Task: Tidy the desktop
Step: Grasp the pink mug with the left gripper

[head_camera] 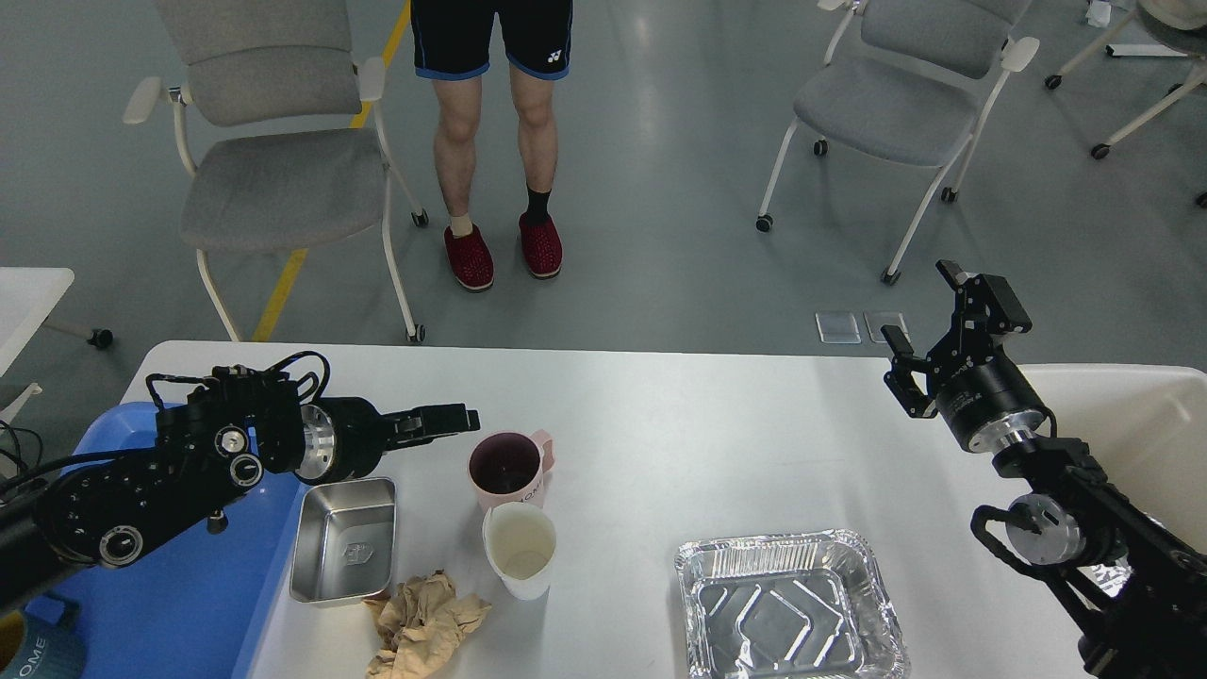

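The white desktop (679, 424) holds a pink mug (510, 469), a white cup (520, 550) in front of it, a small steel tray (344, 538), crumpled brown paper (424, 627) and a foil tray (788, 608). My left gripper (451, 420) reaches in from the left, just left of and slightly behind the pink mug's rim. It is seen side-on, so its fingers cannot be told apart. My right gripper (934, 316) is open and empty, raised over the table's far right edge.
A blue plastic tray (179, 604) lies at the left under my left arm, with a blue mug (38, 651) at its near corner. A cream bin (1136, 424) stands at the right. A person (500, 141) and chairs (273, 179) are behind the table.
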You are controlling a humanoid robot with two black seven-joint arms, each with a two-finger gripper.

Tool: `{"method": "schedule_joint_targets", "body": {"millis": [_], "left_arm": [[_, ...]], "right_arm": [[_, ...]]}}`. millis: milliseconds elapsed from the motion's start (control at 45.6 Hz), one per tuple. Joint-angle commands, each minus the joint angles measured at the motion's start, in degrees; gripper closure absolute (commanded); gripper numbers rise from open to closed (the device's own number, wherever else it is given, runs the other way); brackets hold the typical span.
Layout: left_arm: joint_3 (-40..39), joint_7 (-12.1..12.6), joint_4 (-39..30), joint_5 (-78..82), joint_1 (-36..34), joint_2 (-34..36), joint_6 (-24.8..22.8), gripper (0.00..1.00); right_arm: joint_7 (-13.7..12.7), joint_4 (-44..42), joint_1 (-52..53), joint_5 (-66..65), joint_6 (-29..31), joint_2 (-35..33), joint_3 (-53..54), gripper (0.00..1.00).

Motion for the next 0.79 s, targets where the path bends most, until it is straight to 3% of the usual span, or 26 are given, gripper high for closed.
{"method": "schedule_joint_targets", "body": {"millis": [0, 395, 483, 549, 658, 768], "left_arm": [[1.4, 0.0, 3.2, 0.6, -0.2, -3.4, 0.0, 0.14], [3.4, 0.3, 9.1, 0.1, -0.1, -8.2, -0.1, 0.74], [3.4, 1.5, 9.2, -0.4, 0.0, -9.2, -0.1, 0.83], [3.2, 3.2, 9.3, -0.7, 0.1, -9.3, -0.4, 0.99], [3.2, 5.5, 9.2, -0.6, -0.2, -9.4, -0.5, 1.00], [3.3, 5.7, 9.0, 0.0, -0.6, -9.2, -0.6, 1.00]], "right_arm": [[0.0, 0.0, -0.1, 0.0, 0.0, 0.0, 0.0, 0.00], [-0.1, 0.2, -0.3, 0.0, 0.0, -1.2, 0.1, 0.00], [-0.1, 0.2, -0.3, 0.0, -0.1, -1.2, 0.2, 0.00], [-0.1, 0.2, -0.6, 0.0, -0.1, -1.2, 0.2, 0.00], [-0.1, 0.2, -0.6, 0.0, -0.1, -1.2, 0.2, 0.00], [-0.1, 0.2, -0.6, 0.0, -0.1, -1.2, 0.2, 0.00]]}}
